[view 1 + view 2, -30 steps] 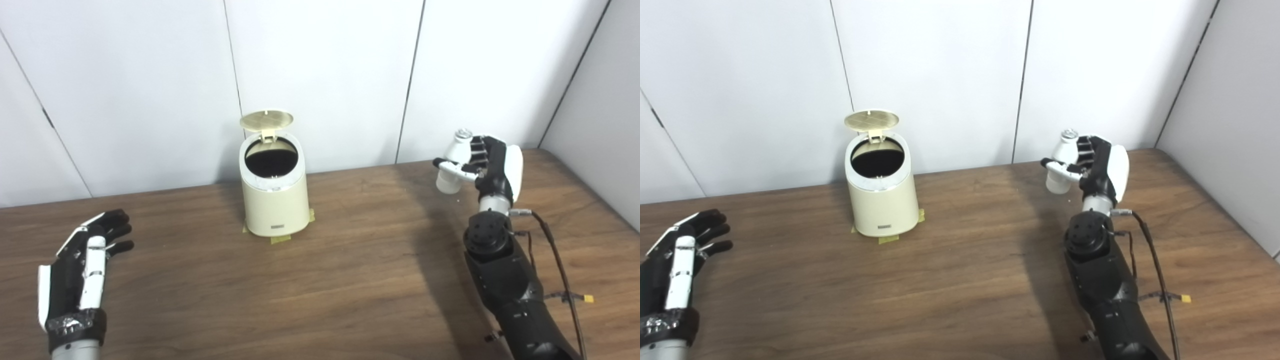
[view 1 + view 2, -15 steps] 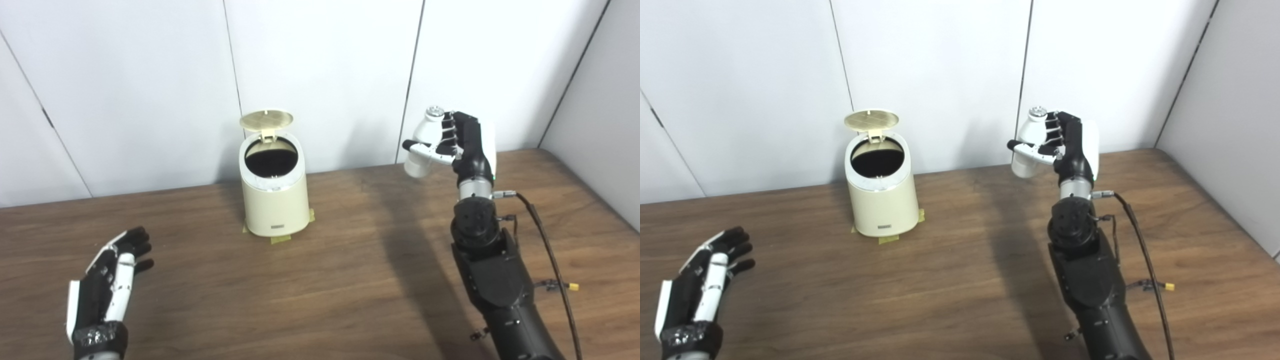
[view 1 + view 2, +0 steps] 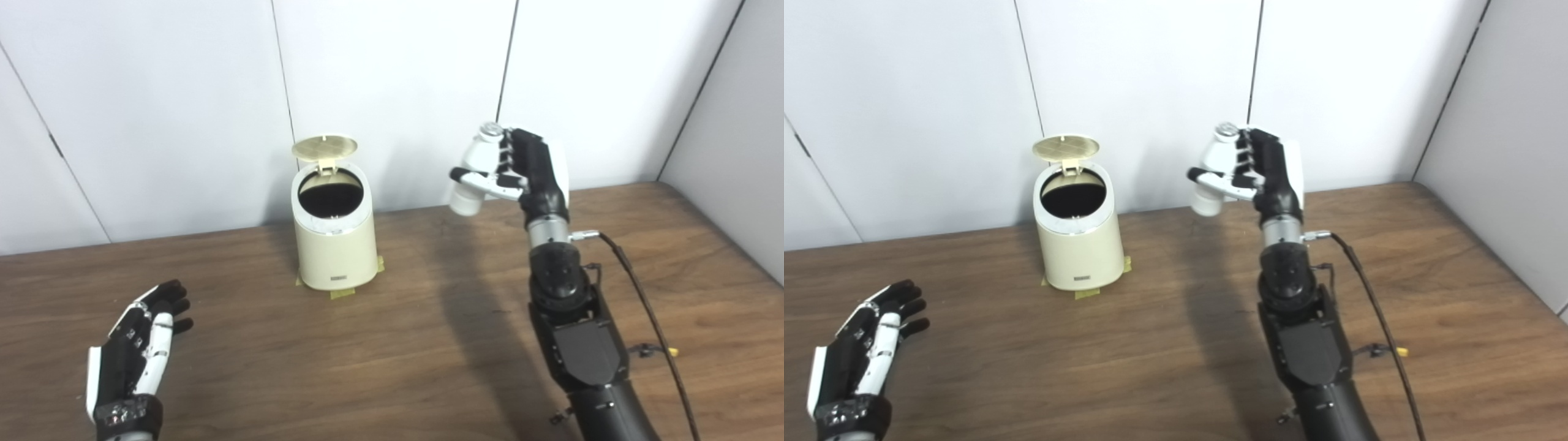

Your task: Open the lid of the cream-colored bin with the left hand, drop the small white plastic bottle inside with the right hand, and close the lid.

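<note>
The cream-colored bin [image 3: 335,245] stands at the back middle of the wooden table [image 3: 392,343], on yellow tape. Its round lid [image 3: 324,147] is tipped up at the back and the dark mouth is open. My right hand [image 3: 520,168] is raised to the right of the bin, above its rim height, and is shut on the small white plastic bottle [image 3: 473,174], which is tilted with its cap up. My left hand [image 3: 138,349] is open and empty, low over the table at the front left, well apart from the bin.
White wall panels [image 3: 184,92] rise right behind the table, with another wall [image 3: 735,122] along its right side. A black cable [image 3: 643,306] with a small yellow tag runs along my right forearm.
My right hand has lifted the bottle and carried it left, toward the bin. My left hand has moved a little right and nearer the front. The lid has stayed up.
</note>
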